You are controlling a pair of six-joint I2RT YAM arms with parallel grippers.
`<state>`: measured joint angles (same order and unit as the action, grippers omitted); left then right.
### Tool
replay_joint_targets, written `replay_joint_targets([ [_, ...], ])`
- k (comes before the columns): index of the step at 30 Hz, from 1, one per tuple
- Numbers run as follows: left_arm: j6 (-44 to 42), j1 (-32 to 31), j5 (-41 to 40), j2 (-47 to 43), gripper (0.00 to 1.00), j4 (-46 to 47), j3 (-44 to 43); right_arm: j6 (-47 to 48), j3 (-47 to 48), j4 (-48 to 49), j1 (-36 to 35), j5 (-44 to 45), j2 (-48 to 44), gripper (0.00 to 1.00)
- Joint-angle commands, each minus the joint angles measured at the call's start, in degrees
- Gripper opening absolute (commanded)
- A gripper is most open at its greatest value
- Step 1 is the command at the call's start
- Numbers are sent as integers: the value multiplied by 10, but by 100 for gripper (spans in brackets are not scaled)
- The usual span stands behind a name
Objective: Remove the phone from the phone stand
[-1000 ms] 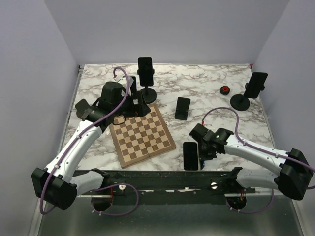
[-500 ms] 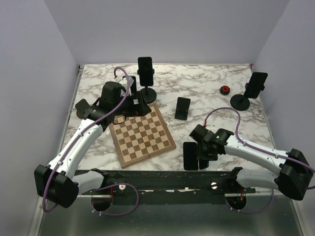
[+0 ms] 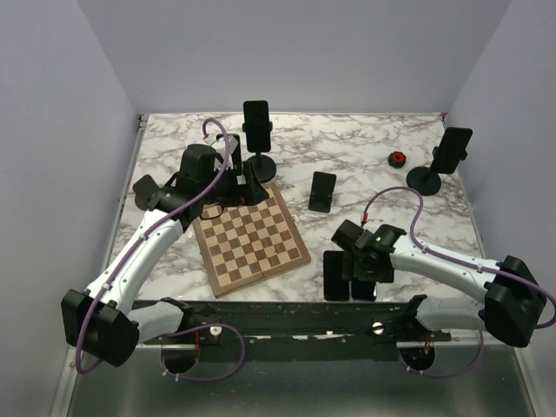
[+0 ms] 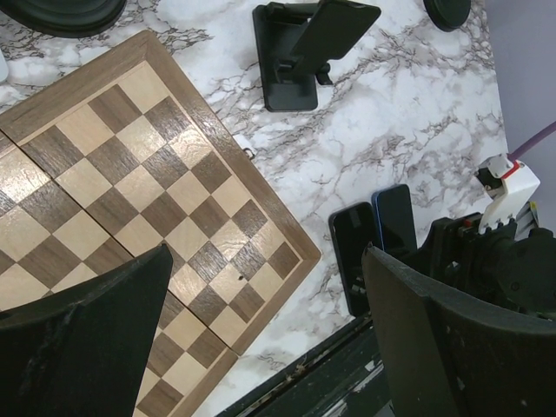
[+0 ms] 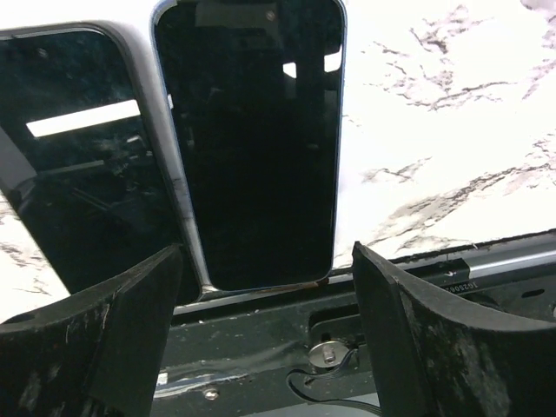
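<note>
Two black phones sit in phone stands: one on a round-based stand [image 3: 257, 130] at the back, one on a stand [image 3: 450, 155] at the right; a small stand [image 3: 322, 191] [image 4: 306, 48] mid-table is empty. Two more phones lie flat side by side at the near edge, a black one [image 5: 74, 174] [image 3: 334, 275] and a blue-edged one [image 5: 252, 139] [image 4: 396, 221]. My right gripper [image 5: 269, 334] [image 3: 363, 271] hovers open just over the blue-edged phone's near end, holding nothing. Over the chessboard's far edge, my left gripper [image 4: 265, 339] [image 3: 228, 187] stands wide open and empty.
A folding chessboard [image 3: 250, 239] [image 4: 130, 208] lies left of centre. A small red object [image 3: 397, 158] sits at the back right. The black rail [image 5: 287, 347] along the table's near edge runs right under my right fingers. Walls close the table on three sides.
My right gripper has gone from shut to open, letting go of the blue-edged phone, which now lies flat next to the other phone. The left arm has barely moved.
</note>
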<state>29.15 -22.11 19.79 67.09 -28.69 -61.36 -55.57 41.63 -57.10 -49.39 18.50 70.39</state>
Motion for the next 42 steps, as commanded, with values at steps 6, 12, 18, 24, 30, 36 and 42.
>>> replay_joint_targets([
  [6,39,5,-102,-75,99,15,36,44,83,39,2,29,-60,87],
  [12,69,32,-193,-134,99,31,62,119,122,112,1,49,-125,85],
  [18,-7,72,-176,-69,99,26,2,160,141,141,2,19,-125,85],
  [24,-116,100,-164,24,99,71,-35,168,120,164,2,-27,-160,85],
  [30,-127,145,-117,148,99,116,-100,169,110,153,2,-30,-224,86],
  [36,-170,158,-26,285,99,113,-190,171,127,138,2,-41,-290,90],
  [42,-168,161,-70,348,99,97,-228,160,141,106,2,-23,-334,93],
])
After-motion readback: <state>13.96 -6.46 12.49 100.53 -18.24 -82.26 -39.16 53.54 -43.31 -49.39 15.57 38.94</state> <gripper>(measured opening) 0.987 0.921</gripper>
